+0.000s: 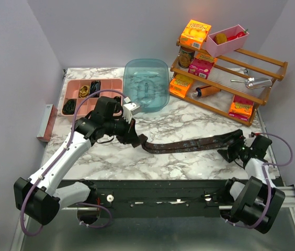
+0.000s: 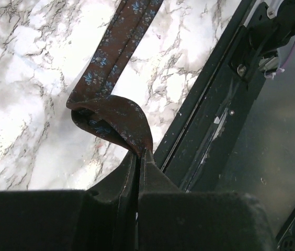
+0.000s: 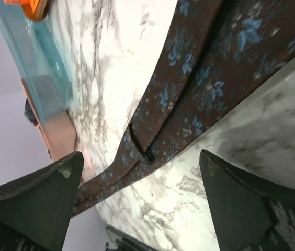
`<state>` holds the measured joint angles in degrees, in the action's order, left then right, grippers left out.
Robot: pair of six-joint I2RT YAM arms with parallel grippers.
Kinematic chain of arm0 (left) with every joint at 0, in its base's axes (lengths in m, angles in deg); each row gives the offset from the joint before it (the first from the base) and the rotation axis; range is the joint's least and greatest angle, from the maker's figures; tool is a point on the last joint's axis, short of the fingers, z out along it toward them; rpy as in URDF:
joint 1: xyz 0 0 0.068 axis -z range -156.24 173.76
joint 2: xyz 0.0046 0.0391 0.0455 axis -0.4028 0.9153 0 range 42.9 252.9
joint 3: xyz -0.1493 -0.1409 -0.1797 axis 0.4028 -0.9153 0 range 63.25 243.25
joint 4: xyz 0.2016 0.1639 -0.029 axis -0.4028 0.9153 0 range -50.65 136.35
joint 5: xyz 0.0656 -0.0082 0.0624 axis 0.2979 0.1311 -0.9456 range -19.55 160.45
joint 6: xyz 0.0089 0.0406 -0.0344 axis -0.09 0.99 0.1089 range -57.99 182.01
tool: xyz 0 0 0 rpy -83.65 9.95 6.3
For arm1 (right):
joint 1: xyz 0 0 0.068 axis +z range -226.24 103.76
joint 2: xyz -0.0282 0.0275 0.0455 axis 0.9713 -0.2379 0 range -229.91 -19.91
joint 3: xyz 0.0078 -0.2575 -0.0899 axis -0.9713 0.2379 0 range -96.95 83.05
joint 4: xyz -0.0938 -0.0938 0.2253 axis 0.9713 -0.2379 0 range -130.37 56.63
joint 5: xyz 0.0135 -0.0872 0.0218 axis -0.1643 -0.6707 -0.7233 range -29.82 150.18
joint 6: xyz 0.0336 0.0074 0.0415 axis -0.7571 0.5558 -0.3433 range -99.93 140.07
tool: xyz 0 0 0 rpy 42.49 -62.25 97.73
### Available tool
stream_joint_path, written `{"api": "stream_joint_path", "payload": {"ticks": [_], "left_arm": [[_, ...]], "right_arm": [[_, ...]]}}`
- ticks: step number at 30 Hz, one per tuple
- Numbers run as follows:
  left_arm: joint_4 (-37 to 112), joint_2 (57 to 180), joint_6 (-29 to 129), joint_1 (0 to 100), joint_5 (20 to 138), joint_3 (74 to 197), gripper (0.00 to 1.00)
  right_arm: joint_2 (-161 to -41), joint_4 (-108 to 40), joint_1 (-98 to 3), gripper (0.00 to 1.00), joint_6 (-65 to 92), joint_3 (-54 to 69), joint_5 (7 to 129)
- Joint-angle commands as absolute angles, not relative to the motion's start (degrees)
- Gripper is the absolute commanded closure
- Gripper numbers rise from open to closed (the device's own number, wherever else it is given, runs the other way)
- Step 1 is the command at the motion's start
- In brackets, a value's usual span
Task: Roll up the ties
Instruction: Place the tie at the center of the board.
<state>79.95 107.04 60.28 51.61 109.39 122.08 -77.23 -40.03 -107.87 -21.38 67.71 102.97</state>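
A dark brown tie (image 1: 189, 143) with small blue flowers lies stretched across the marble table. My left gripper (image 1: 136, 139) is shut on its narrow end, which is folded back into a small loop (image 2: 113, 119) at the fingertips. My right gripper (image 1: 233, 150) is open and empty over the wide end (image 3: 205, 89), its fingers (image 3: 48, 193) spread to either side of the cloth. Several black and yellow coils sit in the pink tray.
A pink compartment tray (image 1: 105, 84) stands at the back left. A clear blue tub (image 1: 146, 83) stands upright behind the tie. A wooden rack (image 1: 262, 78) with boxes, cans and a pink bin fills the back right. The black table rail (image 2: 215, 104) runs close to my left gripper.
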Motion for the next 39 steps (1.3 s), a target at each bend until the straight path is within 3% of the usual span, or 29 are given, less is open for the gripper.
{"api": "stream_joint_path", "payload": {"ticks": [1, 17, 30, 39], "left_arm": [[81.10, 107.24, 59.47, 51.70, 106.14, 123.55, 1.00], [89.69, 110.31, 57.27, 51.70, 100.25, 127.41, 1.00], [96.12, 111.89, 53.31, 51.62, 93.04, 127.68, 1.00], [100.16, 116.46, 51.47, 51.62, 85.49, 128.47, 0.99]], "right_arm": [[-76.25, -44.27, -108.32, 0.00, -20.36, 67.23, 109.66], [-73.17, -51.48, -102.08, 0.00, -11.22, 54.84, 107.75], [-88.98, -51.83, -72.23, 0.00, -5.69, 40.34, 92.01], [-104.09, -58.51, -57.00, 0.00, 0.20, 28.65, 81.81]]}}
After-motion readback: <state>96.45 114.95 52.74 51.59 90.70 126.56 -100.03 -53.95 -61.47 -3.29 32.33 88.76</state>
